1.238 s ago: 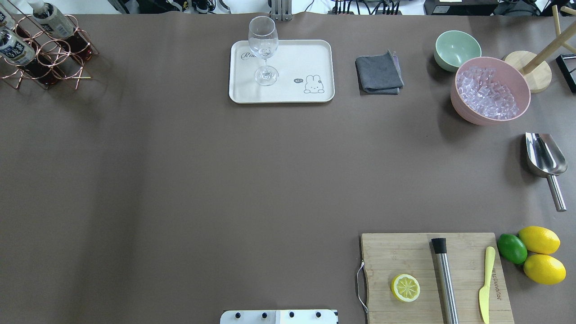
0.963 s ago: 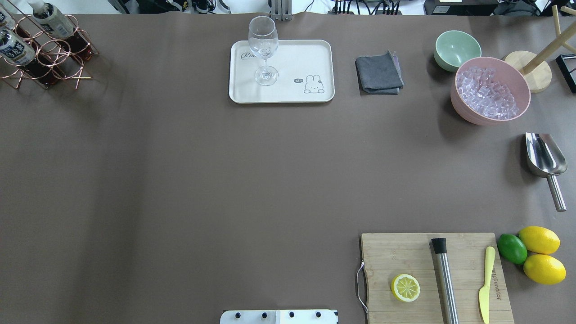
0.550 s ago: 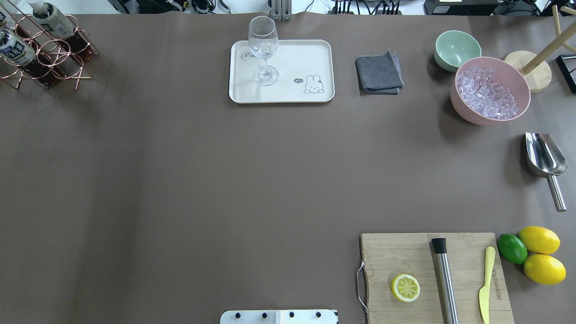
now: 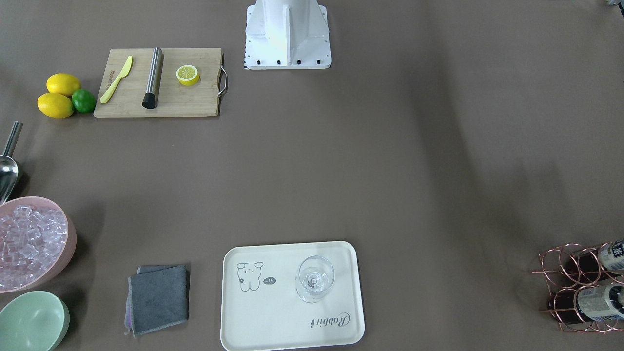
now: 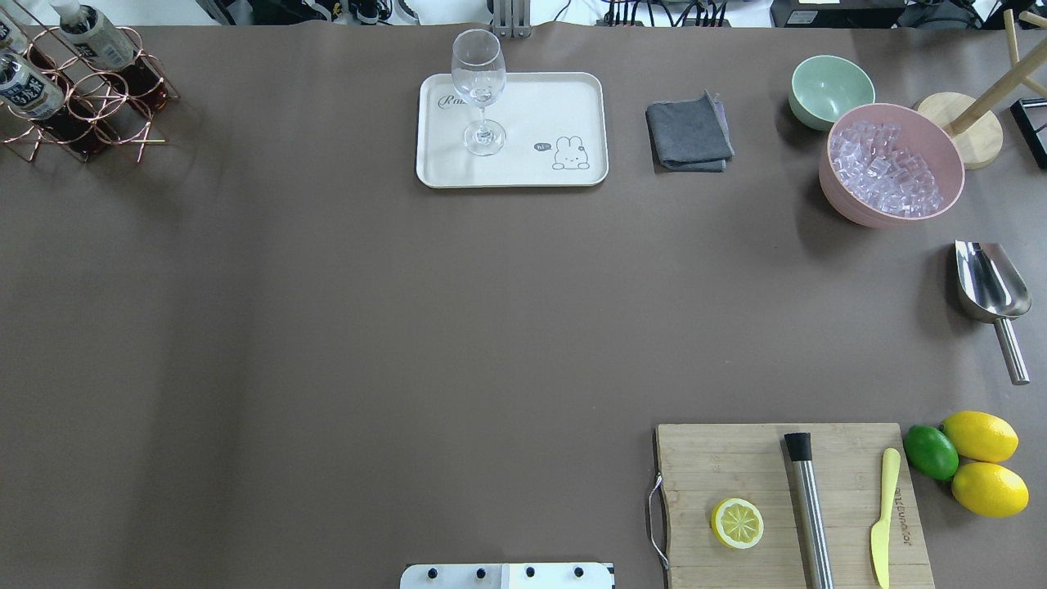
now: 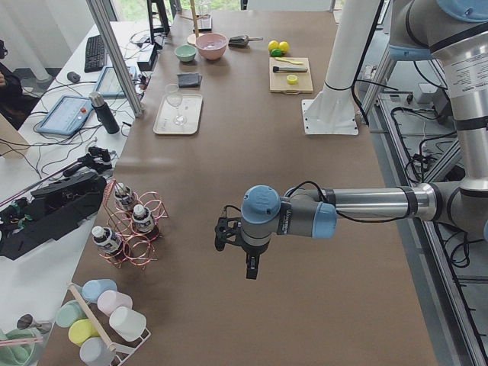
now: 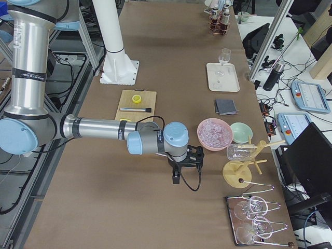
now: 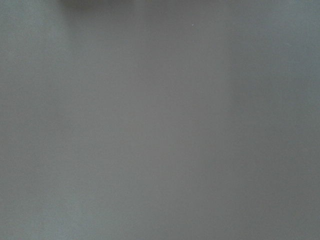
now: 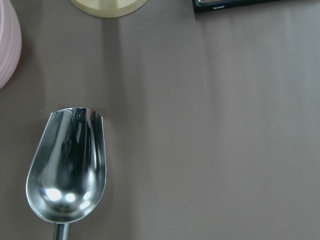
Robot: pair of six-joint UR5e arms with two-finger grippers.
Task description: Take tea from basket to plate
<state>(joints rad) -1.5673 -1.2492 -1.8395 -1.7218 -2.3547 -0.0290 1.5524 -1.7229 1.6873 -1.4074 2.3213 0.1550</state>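
Note:
Three tea bottles stand in the copper wire basket point(image 5: 146, 141) at the table's far left corner; one bottle point(image 5: 29, 88) is nearest, another point(image 5: 96, 37) is behind it. The basket also shows in the front-facing view point(image 4: 559, 250) with a bottle point(image 4: 597, 302). The cream plate point(image 5: 544, 106) lies at the far middle and carries a clear wine glass point(image 5: 478, 82). My left gripper point(image 6: 238, 245) hovers over bare table, short of the basket point(image 6: 145, 245). My right gripper point(image 7: 185, 162) hovers near the pink bowl. I cannot tell whether either is open or shut.
A grey cloth point(image 5: 689, 135), a green bowl point(image 5: 830, 88) and a pink ice bowl point(image 5: 891, 164) lie right of the plate. A metal scoop point(image 9: 67, 165) lies below my right wrist. A cutting board point(image 5: 736, 466) with a lemon half, and whole citrus point(image 5: 977, 462), sit front right.

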